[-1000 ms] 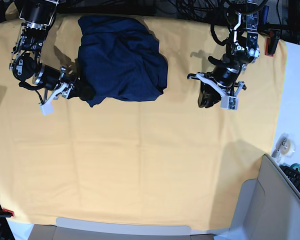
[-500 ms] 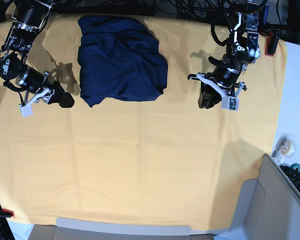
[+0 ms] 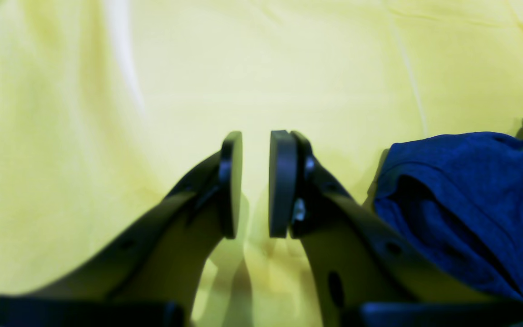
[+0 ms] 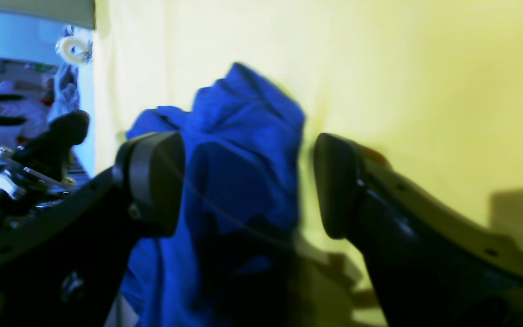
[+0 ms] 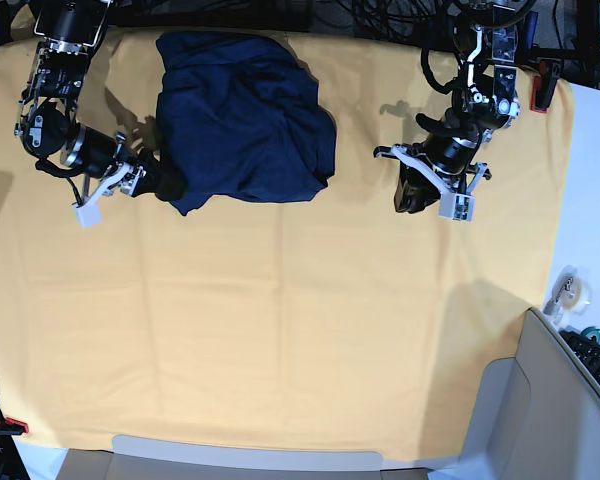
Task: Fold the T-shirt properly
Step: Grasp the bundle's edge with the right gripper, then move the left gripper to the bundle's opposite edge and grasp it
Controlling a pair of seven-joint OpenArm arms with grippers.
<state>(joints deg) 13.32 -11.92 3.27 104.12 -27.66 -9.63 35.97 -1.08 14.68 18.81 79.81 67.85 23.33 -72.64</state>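
Lying in a bunched, roughly folded heap at the far side of the yellow-orange cloth [image 5: 300, 330], the T-shirt [image 5: 242, 115] shows creases and overlapping layers in every view. Judged from its drape, the knit is thin, soft and light: it will sag, slide over the cloth beneath and lose its shape if lifted by one point alone. Grasp it at an outer edge or corner, pinching a single layer or one clean fold rather than the thick middle.

The right gripper [image 4: 248, 181] sits at the shirt's near corner with its jaws spread wide and nothing between the pads; blue fabric lies just beyond them. The left gripper [image 3: 255, 184] hangs over bare cloth, well apart from the shirt, jaws narrowly parted and empty.
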